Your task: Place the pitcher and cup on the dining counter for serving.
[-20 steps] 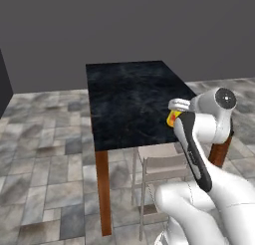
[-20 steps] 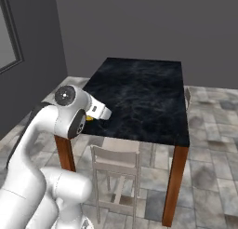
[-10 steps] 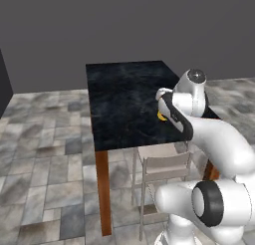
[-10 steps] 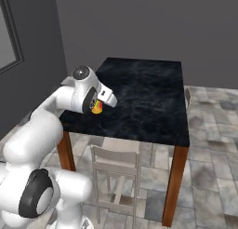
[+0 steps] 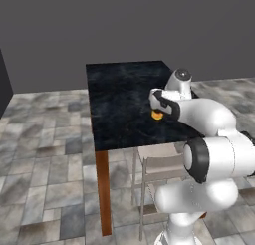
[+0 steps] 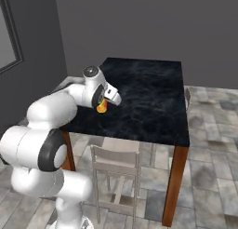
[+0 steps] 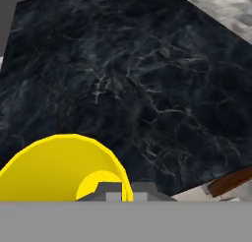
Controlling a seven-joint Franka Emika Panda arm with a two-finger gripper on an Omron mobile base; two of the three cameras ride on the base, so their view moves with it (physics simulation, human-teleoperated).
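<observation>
Nearest the robot's base, a pale wooden chair (image 5: 159, 167) is tucked under the front edge of a rectangular worktop (image 5: 119, 94) of black, white-veined marble on reddish-brown wooden legs. Above the near part of that worktop, the white arm's pincer (image 6: 106, 102) is pressed together on a small yellow cup (image 6: 101, 107) with a red-orange mark, pinching its rim. In the hand view the cup's open yellow mouth (image 7: 64, 167) sits at the lower left, with dark marble stretching beyond it. Farther off lie grey stone floor tiles (image 5: 45, 139) and a plain dark wall (image 5: 124, 25).
</observation>
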